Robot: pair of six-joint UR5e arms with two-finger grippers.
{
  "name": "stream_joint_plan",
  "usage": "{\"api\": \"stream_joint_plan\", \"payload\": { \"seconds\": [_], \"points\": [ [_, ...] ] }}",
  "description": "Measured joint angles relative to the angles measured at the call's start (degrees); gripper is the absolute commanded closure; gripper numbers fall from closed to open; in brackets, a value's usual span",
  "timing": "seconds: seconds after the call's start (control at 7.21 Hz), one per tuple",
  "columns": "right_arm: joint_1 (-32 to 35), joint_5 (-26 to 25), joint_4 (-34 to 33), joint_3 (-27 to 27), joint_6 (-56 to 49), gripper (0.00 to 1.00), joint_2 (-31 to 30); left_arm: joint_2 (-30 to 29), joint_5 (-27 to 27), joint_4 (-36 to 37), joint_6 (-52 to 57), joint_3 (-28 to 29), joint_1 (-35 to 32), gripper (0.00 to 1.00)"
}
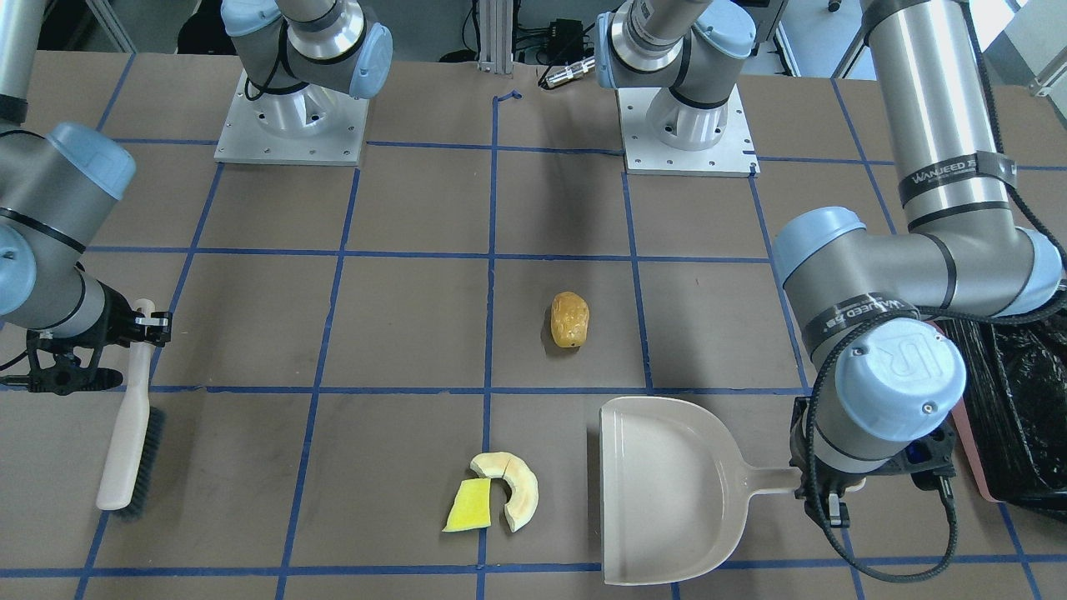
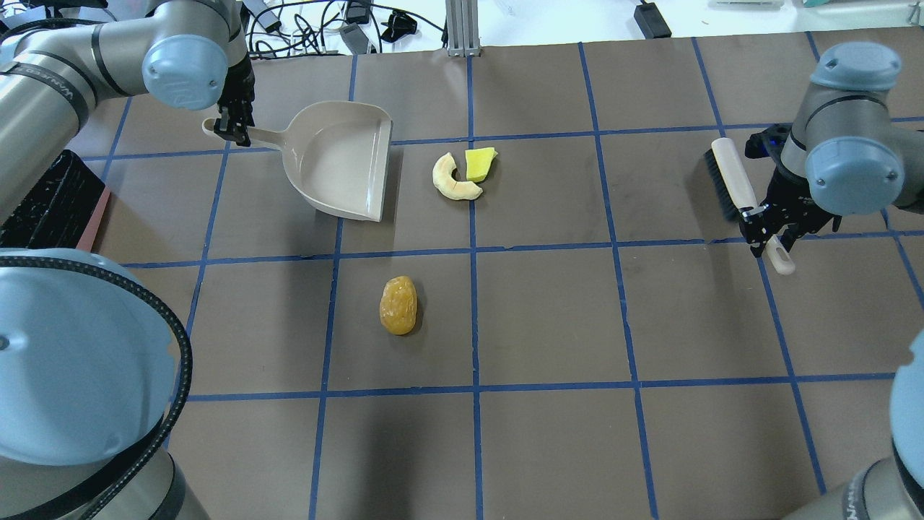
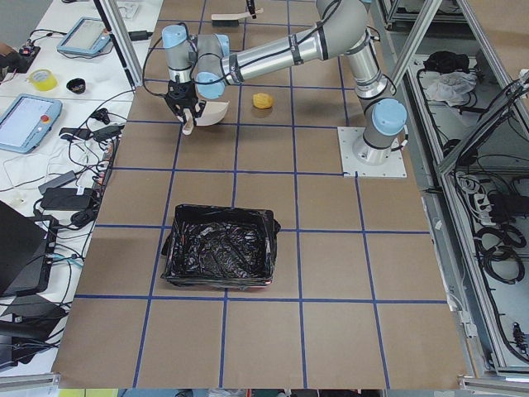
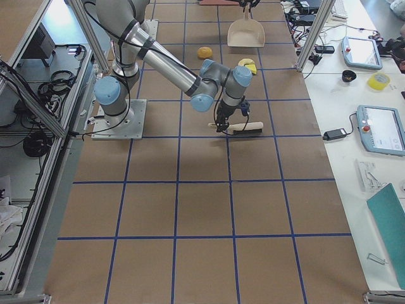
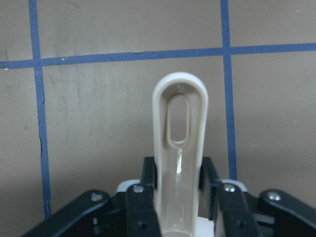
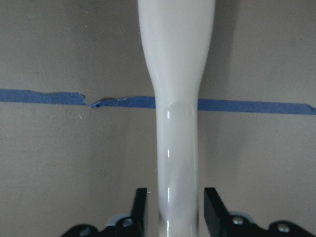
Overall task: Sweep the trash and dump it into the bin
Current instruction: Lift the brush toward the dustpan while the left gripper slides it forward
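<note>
The golden-brown lump (image 1: 569,319) lies mid-table, also in the overhead view (image 2: 398,305). The cream crescent rind (image 1: 517,487) and the yellow wedge (image 1: 468,506) lie together beside the open mouth of the beige dustpan (image 1: 667,492). My left gripper (image 1: 821,492) is shut on the dustpan's handle (image 5: 178,113), and the pan is held above the table. My right gripper (image 1: 152,321) straddles the handle (image 6: 177,74) of a beige brush (image 1: 129,433) lying on the table; a thin gap shows on each side. The black-lined pink bin (image 3: 219,252) stands beyond my left arm.
Both arm bases (image 1: 292,125) are bolted at the robot's side of the table. The bin's edge shows just behind my left forearm (image 1: 1021,400). Blue tape lines grid the brown tabletop. Monitors and cables lie on side benches off the table.
</note>
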Motion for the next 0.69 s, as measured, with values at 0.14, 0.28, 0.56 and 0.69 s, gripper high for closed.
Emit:
{"api": "stream_joint_plan", "payload": {
  "seconds": [0.14, 0.28, 0.56, 0.69],
  "points": [
    [0.0, 0.0, -0.3, 0.1, 0.1, 0.94, 0.0, -0.6, 1.0, 0.1, -0.8, 0.1, -0.8, 1.0],
    [0.0, 0.0, -0.2, 0.3, 0.2, 1.0, 0.0, -1.0, 2.1, 0.2, -2.0, 0.2, -1.8, 1.0],
    [0.1, 0.0, -0.1, 1.0, 0.5, 1.0, -0.6, -1.6, 3.0, 0.1, -5.1, 0.8, -3.5, 1.0],
    [0.5, 0.1, -0.2, 0.8, 1.2, 1.0, -0.9, -2.0, 3.0, 0.1, -6.5, 1.7, -4.1, 1.0]
  ]
}}
